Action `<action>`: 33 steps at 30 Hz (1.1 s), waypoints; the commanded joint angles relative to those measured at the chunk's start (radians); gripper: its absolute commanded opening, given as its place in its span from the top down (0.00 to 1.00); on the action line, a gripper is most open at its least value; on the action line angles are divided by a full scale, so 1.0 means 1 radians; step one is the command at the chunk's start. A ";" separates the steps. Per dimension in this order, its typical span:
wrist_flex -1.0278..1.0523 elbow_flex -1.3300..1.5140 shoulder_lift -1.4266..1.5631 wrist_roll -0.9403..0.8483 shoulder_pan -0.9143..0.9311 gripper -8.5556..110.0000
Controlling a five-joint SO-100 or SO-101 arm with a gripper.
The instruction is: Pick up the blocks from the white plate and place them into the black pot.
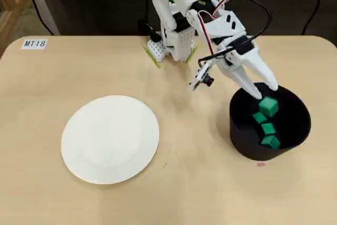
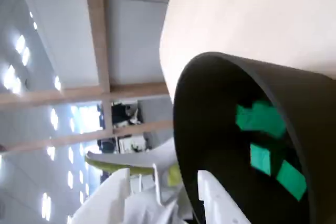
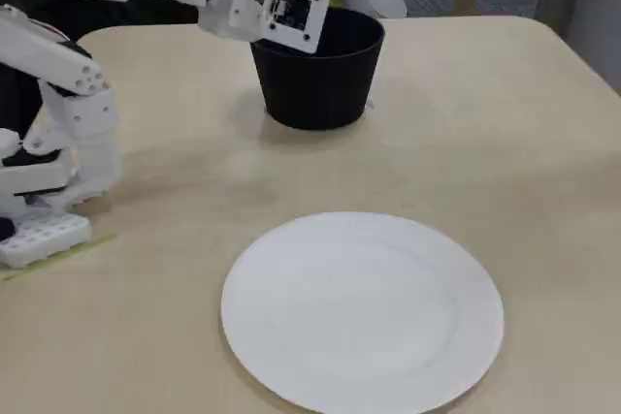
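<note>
The black pot [image 1: 242, 140] stands at the right in the overhead view. Several green blocks [image 1: 268, 128] lie inside it. The topmost block [image 1: 268, 105] shows just below my fingertips and clear of them. My gripper [image 1: 266, 92] hangs over the pot's far rim, open and empty. In the wrist view the pot [image 2: 210, 129] fills the right side, with blocks [image 2: 260, 158] at its bottom and my open gripper [image 2: 163, 174] at the lower edge. The white plate [image 1: 110, 139] is bare. In the fixed view the pot [image 3: 315, 89] stands behind the plate [image 3: 364, 312], and my wrist hides the fingers.
The arm's base [image 1: 171, 46] stands at the table's far edge and at the left in the fixed view [image 3: 49, 181]. A label reading MT18 [image 1: 35, 43] is stuck at the far left corner. A small pink mark [image 1: 260, 164] lies in front of the pot.
</note>
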 commanded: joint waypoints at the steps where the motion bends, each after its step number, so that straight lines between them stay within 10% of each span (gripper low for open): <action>1: 0.005 -0.077 -0.009 0.006 0.009 0.84; 17: 0.611 -0.247 0.241 0.072 0.561 0.95; 33: 0.750 0.279 0.838 0.140 0.405 0.95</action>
